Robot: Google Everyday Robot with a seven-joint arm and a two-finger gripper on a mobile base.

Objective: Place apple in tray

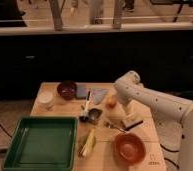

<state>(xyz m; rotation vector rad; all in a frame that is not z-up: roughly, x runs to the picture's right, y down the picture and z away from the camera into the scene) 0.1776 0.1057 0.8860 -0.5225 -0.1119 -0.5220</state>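
The apple [111, 102], small, round and yellow-orange, lies on the wooden table right of centre. The green tray [40, 120] sits at the table's front left with nothing in it. My gripper [125, 112] hangs down from the white arm that reaches in from the right. It is just right of the apple and a little nearer the front, low over the table. The apple stays on the table, apart from the tray.
An orange-red bowl [129, 148] stands at the front right and a corn cob [88, 143] beside the tray. A dark bowl [67, 90], a white cup [46, 99] and flat packets [98, 94] lie at the back. A small metal cup [92, 115] and a dark-and-white block [132, 121] lie mid-table.
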